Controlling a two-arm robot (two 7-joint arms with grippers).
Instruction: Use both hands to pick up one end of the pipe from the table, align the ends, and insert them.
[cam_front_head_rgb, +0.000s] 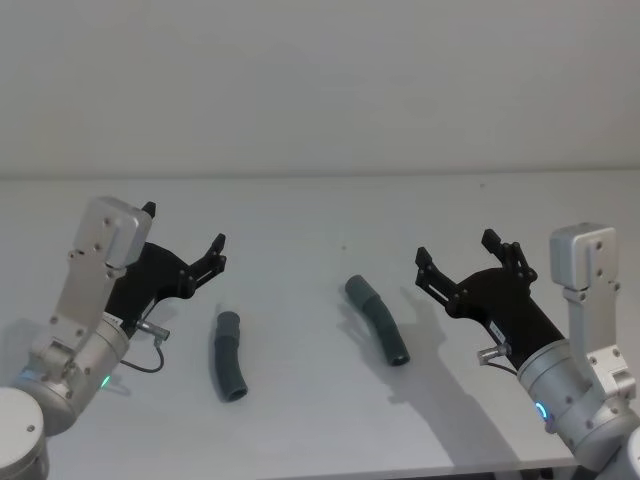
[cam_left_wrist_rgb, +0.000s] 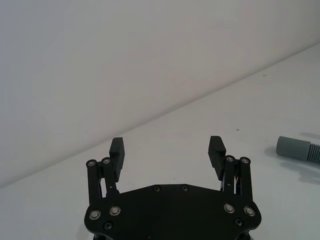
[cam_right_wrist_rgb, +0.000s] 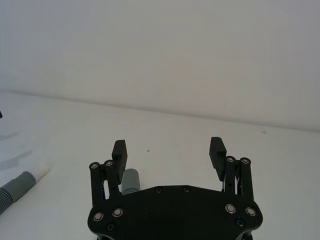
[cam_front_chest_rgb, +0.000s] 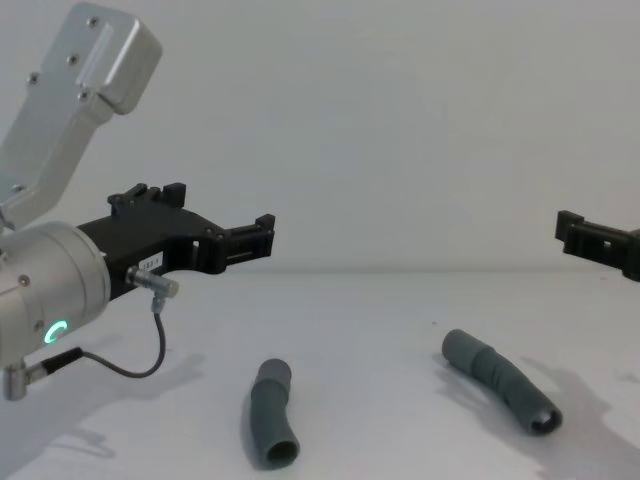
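Two dark grey pipe pieces lie apart on the off-white table (cam_front_head_rgb: 300, 210). The shorter bent one (cam_front_head_rgb: 228, 356) (cam_front_chest_rgb: 272, 418) is on the left. The longer one (cam_front_head_rgb: 377, 320) (cam_front_chest_rgb: 497, 378) is on the right. My left gripper (cam_front_head_rgb: 185, 228) (cam_front_chest_rgb: 215, 212) (cam_left_wrist_rgb: 167, 147) hangs open above the table, to the left of the short piece and holding nothing. My right gripper (cam_front_head_rgb: 456, 248) (cam_right_wrist_rgb: 168, 148) (cam_front_chest_rgb: 590, 238) also stands open and empty, to the right of the longer piece. The left wrist view shows a smooth grey cuff (cam_left_wrist_rgb: 295, 148). In the right wrist view a grey cuff (cam_right_wrist_rgb: 41, 171) ends the far piece.
A plain pale wall (cam_front_head_rgb: 320, 80) rises behind the table's far edge. A thin black cable (cam_front_chest_rgb: 120, 365) loops under my left wrist. Bare table lies between the two pipe pieces and beyond them.
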